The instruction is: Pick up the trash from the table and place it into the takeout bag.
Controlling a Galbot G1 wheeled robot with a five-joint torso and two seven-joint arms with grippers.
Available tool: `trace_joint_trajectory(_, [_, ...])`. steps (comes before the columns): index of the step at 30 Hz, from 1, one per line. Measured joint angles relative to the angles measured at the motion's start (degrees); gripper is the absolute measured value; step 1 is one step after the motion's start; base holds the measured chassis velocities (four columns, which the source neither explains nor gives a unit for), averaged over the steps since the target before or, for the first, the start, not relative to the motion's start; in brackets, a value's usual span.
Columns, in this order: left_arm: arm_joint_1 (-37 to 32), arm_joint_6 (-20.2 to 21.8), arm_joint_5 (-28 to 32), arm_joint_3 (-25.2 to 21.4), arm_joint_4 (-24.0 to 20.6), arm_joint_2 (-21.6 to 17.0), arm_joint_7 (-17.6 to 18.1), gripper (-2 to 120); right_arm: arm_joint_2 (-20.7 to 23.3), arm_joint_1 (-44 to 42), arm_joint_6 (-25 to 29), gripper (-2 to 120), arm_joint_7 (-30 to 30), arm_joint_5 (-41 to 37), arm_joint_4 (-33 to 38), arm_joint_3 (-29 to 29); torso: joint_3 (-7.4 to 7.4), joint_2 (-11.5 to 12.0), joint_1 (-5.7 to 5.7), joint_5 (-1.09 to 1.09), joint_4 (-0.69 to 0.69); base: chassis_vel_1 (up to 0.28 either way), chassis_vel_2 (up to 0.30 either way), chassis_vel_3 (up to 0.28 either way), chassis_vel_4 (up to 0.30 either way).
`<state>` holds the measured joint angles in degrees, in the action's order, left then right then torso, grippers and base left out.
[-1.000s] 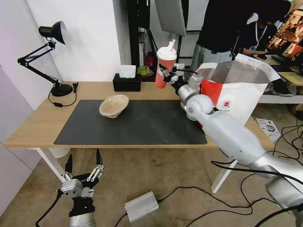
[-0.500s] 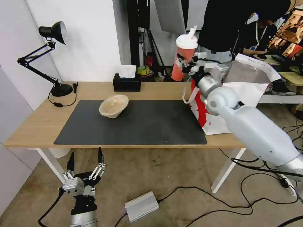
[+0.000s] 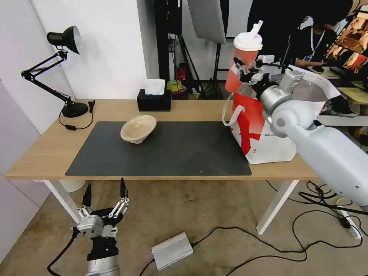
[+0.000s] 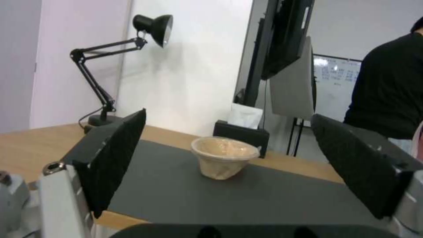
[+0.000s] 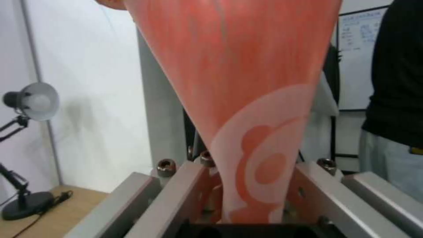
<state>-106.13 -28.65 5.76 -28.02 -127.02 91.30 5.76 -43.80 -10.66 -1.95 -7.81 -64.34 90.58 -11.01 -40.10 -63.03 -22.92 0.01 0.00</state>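
The right gripper (image 3: 245, 73) was clamped around the red drink cup (image 3: 242, 61), holding it upright in the air, with the open takeout bag (image 3: 268, 130) just below it on the table (image 3: 115, 109). The beige bowl (image 3: 138, 128) sat on the dark mat (image 3: 172, 151), well away from that gripper. The left gripper (image 3: 104, 193) hung in front of the table, higher than its top, fingers spread wide and empty.

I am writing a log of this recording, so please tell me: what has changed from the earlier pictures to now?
The right pincer, shut on the red drink cup, has carried it up and to the robot's right, from beside the tissue box to above the takeout bag. The beige bowl on the mat and the open left pincer in front of the table stayed put.
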Motion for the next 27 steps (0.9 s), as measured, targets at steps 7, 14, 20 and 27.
trace_joint_trajectory(7, [-0.22, -0.02, -0.15, 0.11, -0.01, 0.01, -0.02, 100, 1.38, 0.51, 0.00, 6, 0.09, -0.92, -1.05, 0.90, 0.00, 0.00, 0.00, 0.00, 0.00, 0.000, 0.000, 0.000, 0.000])
trace_joint_trajectory(14, [-0.35, -0.10, -0.23, 0.25, -0.12, 0.02, -0.03, 100, 2.42, 1.72, -0.12, 6, 0.14, -1.89, -1.98, 1.50, 0.00, 0.00, 0.00, -0.01, 0.00, 0.000, 0.000, 0.000, 0.000])
trace_joint_trajectory(20, [-0.45, -0.19, -0.30, 0.36, -0.23, 0.02, -0.04, 100, 3.24, 1.89, -0.15, 6, 0.25, -1.98, -3.68, 2.18, 0.00, 0.00, 0.00, 0.00, 0.00, 0.000, 0.000, 0.000, 0.000])
trace_joint_trajectory(27, [-0.66, -0.39, -0.31, 0.28, -0.39, 0.02, -0.05, 100, 3.90, 0.70, -2.29, 6, -0.97, -1.93, -5.06, 3.89, 0.00, 0.00, 0.00, 0.00, 0.01, 0.000, 0.000, 0.000, 0.000])
